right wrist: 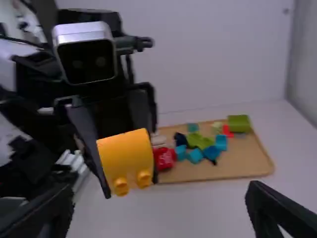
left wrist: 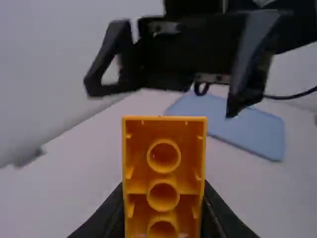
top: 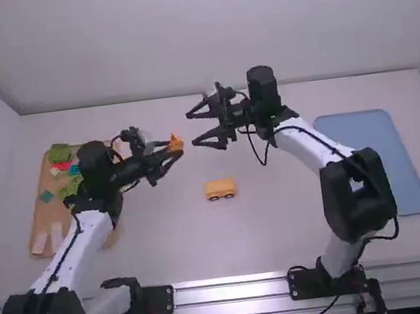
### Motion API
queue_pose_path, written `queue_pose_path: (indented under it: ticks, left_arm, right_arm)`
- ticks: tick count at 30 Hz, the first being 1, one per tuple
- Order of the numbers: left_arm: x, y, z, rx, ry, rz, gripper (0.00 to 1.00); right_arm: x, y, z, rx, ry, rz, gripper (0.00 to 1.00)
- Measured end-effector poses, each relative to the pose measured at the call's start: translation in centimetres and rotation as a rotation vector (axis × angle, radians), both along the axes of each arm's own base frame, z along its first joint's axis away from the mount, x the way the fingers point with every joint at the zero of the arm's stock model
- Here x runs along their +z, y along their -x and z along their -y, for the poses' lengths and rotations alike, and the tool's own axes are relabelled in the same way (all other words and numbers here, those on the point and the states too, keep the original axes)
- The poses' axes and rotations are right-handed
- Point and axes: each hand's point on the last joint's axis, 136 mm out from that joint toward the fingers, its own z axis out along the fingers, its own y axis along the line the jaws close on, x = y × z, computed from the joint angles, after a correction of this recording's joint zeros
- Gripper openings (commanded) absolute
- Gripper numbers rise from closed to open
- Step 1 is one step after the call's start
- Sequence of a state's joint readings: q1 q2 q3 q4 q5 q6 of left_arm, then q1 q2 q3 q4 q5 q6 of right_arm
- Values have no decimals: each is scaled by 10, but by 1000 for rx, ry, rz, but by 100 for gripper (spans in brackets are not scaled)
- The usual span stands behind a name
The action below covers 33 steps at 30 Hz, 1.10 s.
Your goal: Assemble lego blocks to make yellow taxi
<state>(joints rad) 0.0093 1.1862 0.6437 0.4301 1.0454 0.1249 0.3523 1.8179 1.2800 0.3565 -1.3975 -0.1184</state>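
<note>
One white counter (top: pixel 273 233) runs under everything I work with from here. On it stand my right arm (top: pixel 300 143), bent up and over toward the middle, and my left arm (top: pixel 70 254), which leans out over the tray side. Well off to the right lies a flat blue mat (top: pixel 372 164). Out to the left, partly behind the left arm in the high view, sits a shallow tan tray (right wrist: pixel 237 162).

My right end effector (top: pixel 191 130) is wide open with nothing between its fingers, pointing back toward the left one. My left end effector (top: pixel 172 151) is closed on the taxi's next piece, a yellow-orange block (left wrist: pixel 163 173), pinched from both sides. The two hang near each other, apart, with the block in the left one's fingertips. I get its hollow side in the left wrist view — three round tubes in a row — and a smooth face with two small stubs in the right wrist view.

The car (top: pixel 220 187), the same yellow-orange, rests on the counter between the arms, separate from the block. I can make out two dark wheels (top: pixel 214 198) along its near side.

Smallest of all, the tray's loose bits: a green piece (right wrist: pixel 239 123) in a corner, a red piece (right wrist: pixel 164 157), and a lime piece (right wrist: pixel 199 141) among several blue ones.
</note>
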Motion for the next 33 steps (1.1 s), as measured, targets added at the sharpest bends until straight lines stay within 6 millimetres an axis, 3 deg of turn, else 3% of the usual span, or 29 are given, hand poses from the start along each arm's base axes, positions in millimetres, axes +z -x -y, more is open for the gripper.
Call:
queue_pose_path:
  ticks: [8,14,22,33]
  left_arm:
    - [11,-1,13,-102,56,66,2]
    - [7,-6,24,-156,95,59,2]
    - [5,-9,29,-205,141,43,2]
    - [2,-10,30,-208,154,15,2]
  right_arm:
    - [5,22,-1,119,-33,8,80]
    - [6,31,-9,154,-40,21,66]
    - [7,25,-6,130,-42,39,42]
    - [6,21,-7,105,-36,42,43]
